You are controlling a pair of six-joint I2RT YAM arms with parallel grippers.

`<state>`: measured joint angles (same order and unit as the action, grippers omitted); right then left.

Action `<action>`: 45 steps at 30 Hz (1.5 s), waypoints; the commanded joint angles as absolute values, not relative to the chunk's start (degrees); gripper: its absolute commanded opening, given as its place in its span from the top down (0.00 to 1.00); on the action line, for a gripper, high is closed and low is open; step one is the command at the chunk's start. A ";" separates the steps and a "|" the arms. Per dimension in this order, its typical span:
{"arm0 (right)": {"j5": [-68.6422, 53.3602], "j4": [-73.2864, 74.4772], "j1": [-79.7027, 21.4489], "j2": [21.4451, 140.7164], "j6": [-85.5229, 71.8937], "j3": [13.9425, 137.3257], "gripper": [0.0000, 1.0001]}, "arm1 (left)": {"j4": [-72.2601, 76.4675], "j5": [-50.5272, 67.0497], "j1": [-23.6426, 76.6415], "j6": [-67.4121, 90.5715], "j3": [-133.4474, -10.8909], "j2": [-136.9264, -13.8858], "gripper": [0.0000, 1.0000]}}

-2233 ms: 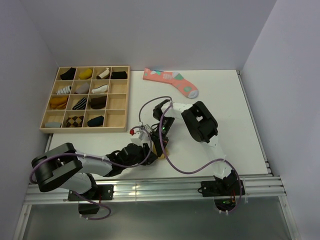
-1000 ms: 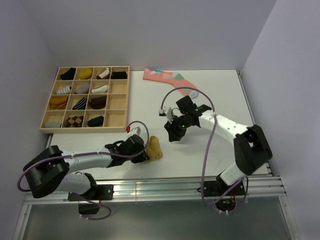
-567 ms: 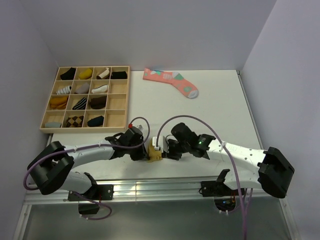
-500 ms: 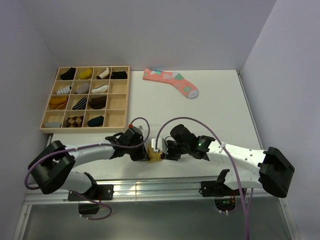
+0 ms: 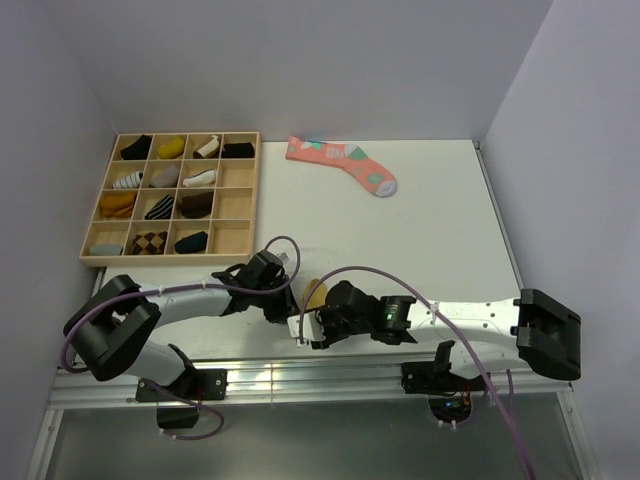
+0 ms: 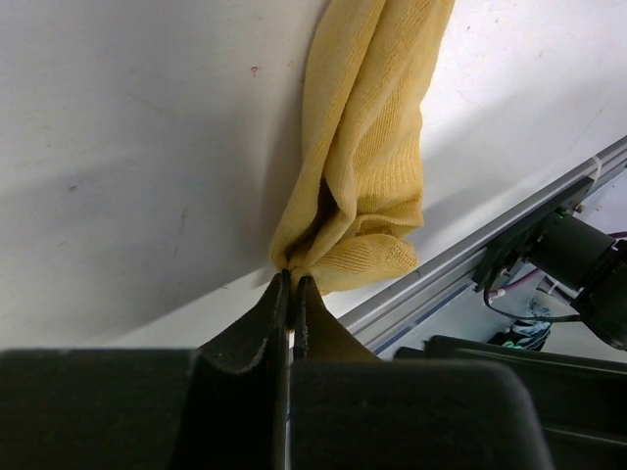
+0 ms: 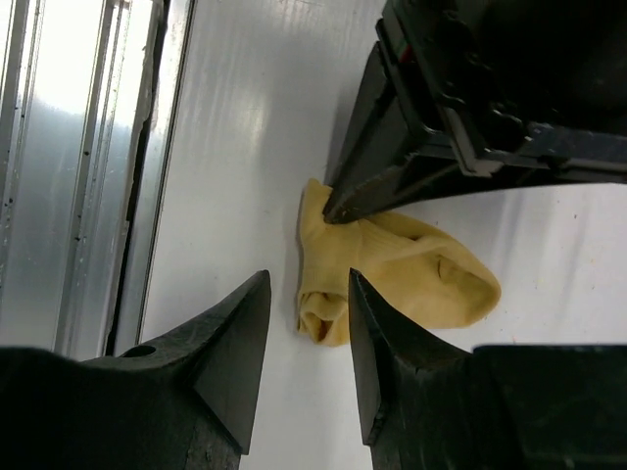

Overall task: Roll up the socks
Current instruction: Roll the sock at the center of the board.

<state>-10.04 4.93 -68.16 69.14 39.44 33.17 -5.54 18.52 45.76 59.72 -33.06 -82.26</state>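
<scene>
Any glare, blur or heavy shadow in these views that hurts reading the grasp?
Left wrist: sock knit is sharp; left gripper is dark and soft up close. Right wrist: strong glare on the rail, but the sock is clear. Top: even light, faint shadows.

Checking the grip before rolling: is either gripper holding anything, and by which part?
The left gripper pinches the mustard sock by the edge of one end. The right gripper is open, holding nothing.
</scene>
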 commanded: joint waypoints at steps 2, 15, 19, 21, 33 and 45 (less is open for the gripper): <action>-6.24 0.88 -70.05 72.23 40.69 33.31 0.56 | -2.29 21.09 45.18 60.47 -32.96 -82.79 1.00; -2.11 -4.48 -70.31 77.96 42.01 32.17 0.55 | -0.44 23.38 44.56 61.52 -31.82 -81.65 1.00; -0.79 -5.71 -70.31 79.10 42.28 31.38 0.56 | 1.13 24.17 44.38 62.05 -30.94 -80.69 1.00; -0.70 -5.71 -70.23 79.37 42.19 31.29 0.56 | 1.58 24.26 44.21 62.66 -30.50 -80.07 1.00; -3.86 3.41 -69.88 79.45 40.35 37.07 0.76 | 6.84 25.75 43.86 67.49 -28.04 -75.94 0.99; -31.89 30.22 -55.90 86.39 42.09 52.45 0.87 | 13.62 19.52 45.43 76.20 -21.44 -69.79 0.90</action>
<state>-21.87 20.36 -58.28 83.50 40.36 47.66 10.37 22.90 44.34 73.67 -21.74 -71.81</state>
